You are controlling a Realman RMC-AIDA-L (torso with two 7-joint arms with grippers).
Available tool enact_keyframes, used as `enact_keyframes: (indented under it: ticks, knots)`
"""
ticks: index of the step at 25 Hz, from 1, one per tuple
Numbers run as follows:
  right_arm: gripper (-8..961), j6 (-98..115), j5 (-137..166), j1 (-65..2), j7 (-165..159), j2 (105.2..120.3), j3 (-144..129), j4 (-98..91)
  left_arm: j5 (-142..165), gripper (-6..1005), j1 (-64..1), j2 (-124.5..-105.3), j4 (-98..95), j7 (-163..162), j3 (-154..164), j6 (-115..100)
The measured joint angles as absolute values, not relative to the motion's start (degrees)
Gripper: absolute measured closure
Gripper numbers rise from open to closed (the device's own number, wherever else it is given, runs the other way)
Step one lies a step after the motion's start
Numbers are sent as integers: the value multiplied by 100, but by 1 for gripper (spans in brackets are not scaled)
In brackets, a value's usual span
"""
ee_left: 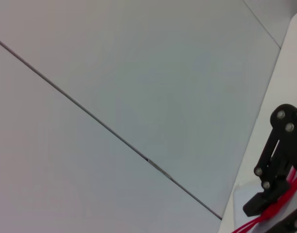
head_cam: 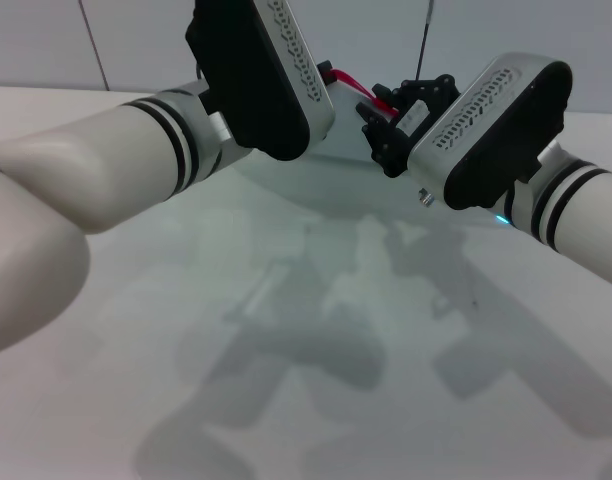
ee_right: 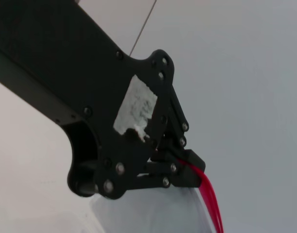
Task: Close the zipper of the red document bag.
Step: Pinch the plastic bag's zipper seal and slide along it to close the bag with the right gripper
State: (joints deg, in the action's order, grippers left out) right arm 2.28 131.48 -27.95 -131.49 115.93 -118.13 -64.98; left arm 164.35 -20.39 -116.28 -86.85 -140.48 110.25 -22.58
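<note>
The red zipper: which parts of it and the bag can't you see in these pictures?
- Zipper: the head view shows only short bits. The left arm and right tool hide the rest, so you cannot tell if it is open or closed.
- Zipper pull: not made out in any view.
- Red document bag: cut off by the edge of the right wrist view.
- Left tool, shut on the zipper: hidden behind its own arm in the head view.

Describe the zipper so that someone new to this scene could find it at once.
Look at the far side of the white table, where the two grippers meet. Between the left gripper and the right gripper runs the zipper, a thin strip. It is the only bright red thing there.
</note>
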Motion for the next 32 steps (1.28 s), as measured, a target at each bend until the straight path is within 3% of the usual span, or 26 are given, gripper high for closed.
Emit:
enact_keyframes:
  ticks: [32]
  knots:
    - [827, 225, 13149, -2752, -13148, 11593, -11757, -6418, 16435, 962, -1962, -11628, -8661, -14045, 11012, -2109]
